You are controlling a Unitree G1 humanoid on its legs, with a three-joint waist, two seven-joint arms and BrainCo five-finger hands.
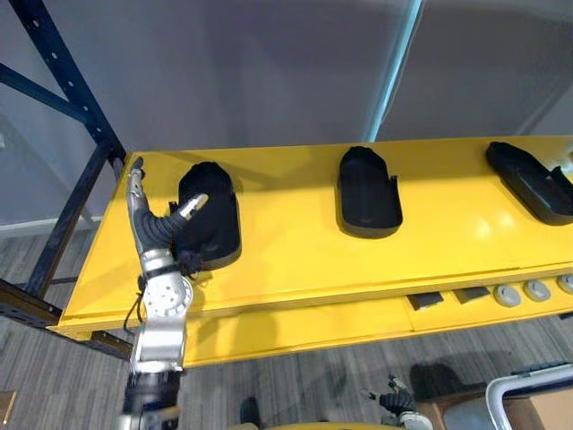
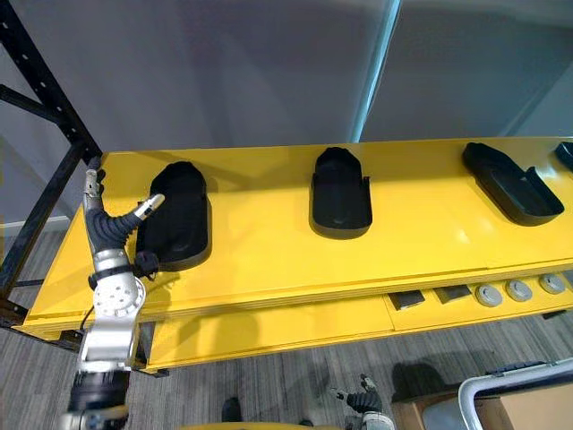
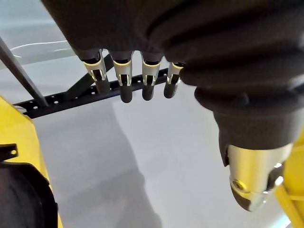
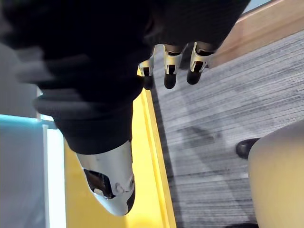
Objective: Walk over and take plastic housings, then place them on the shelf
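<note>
Lying at the left end of the glossy yellow metal shelf (image 1: 295,260), the black moulded plastic housing (image 1: 215,219) runs front to back. The left hand (image 1: 158,230) is nearer, at the housing's outer side, fingers (image 1: 136,193) straight and empty, thumb over its edge. The right hand (image 4: 90,109) hangs below the shelf, relaxed, holding nothing.

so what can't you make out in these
- Left housing: near corner hidden behind the left hand, both eye views.
- Dark piece at the shelf's right end: cut by the right eye view's edge.
- Round grey parts below the shelf: too small to identify.
- Right hand: finger bases under its cover, right wrist view.
</note>
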